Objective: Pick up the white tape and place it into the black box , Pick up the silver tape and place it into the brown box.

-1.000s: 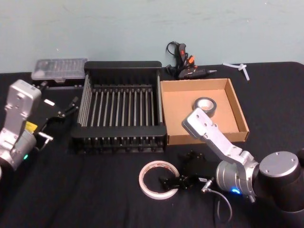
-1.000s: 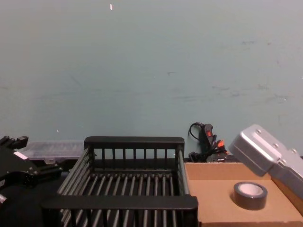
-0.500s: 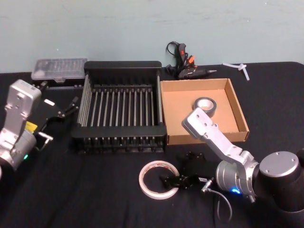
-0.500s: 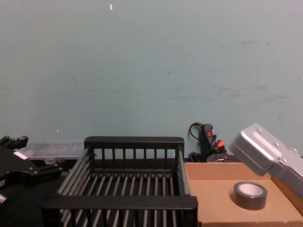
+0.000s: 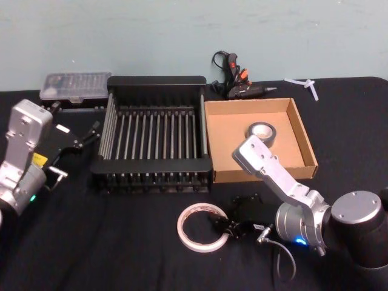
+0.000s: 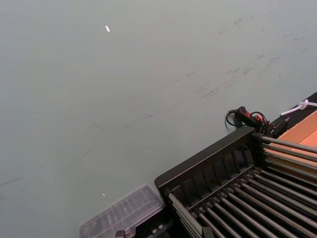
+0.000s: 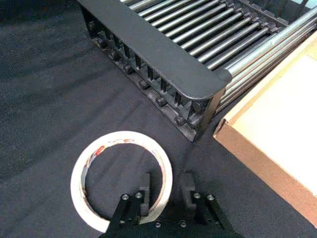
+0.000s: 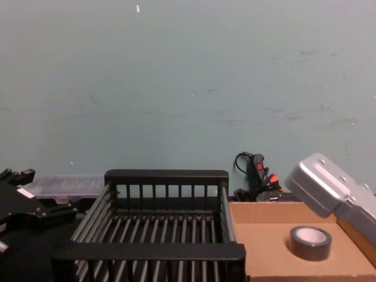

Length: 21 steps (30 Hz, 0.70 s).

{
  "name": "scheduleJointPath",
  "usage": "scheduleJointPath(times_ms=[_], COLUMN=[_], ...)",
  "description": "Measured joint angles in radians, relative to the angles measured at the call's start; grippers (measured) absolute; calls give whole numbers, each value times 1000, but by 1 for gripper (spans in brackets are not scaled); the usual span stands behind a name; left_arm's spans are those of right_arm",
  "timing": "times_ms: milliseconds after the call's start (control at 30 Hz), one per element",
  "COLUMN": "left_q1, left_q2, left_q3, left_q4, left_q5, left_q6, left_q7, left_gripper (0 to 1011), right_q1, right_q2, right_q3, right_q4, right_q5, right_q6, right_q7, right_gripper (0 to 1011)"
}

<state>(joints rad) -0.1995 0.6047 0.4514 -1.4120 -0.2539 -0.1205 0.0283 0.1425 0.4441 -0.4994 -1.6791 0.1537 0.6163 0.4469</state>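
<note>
White tape [image 5: 203, 228] was found flat on the black cloth [image 5: 121, 242] before the black box [image 5: 154, 136], its rim straddled by the slightly parted fingers of the right gripper [image 7: 166, 191]. Silver tape [image 5: 262, 134] was seen inside the brown box [image 5: 306, 142]. The left gripper [image 5: 82, 140] was held beside the black box, fingers wide apart, holding nothing.

The right arm's black claw [image 5: 229, 225] has stayed over the near-right edge of the wide, thin white tape ring [image 5: 202, 228], and its fingers [image 7: 144, 191] have narrowed, now straddling the band, one inside, one outside.
</note>
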Motion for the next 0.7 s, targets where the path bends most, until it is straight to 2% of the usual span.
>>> scheduleJointPath(times_ms=[133, 167, 267, 433, 700], left_q1=[0, 0, 0, 0, 0], left_q2=[0, 0, 0, 0, 0], left_q3=[0, 0, 0, 0, 0], left_q4=[0, 0, 0, 0, 0], left_q5=[0, 0, 0, 0, 0], left_q6=[0, 0, 0, 0, 0], left_q7=[0, 0, 0, 0, 0], left_gripper=[1001, 1001, 1001, 1001, 1001], right_q1=[0, 0, 0, 0, 0], right_q2=[0, 0, 0, 0, 0], right_q3=[0, 0, 0, 0, 0], right_q4=[0, 0, 0, 0, 0], right_q5=[0, 0, 1, 1, 1], right_q6=[0, 0, 0, 0, 0], right_q7=[0, 0, 0, 0, 0], right_gripper=[282, 282, 148, 92, 86])
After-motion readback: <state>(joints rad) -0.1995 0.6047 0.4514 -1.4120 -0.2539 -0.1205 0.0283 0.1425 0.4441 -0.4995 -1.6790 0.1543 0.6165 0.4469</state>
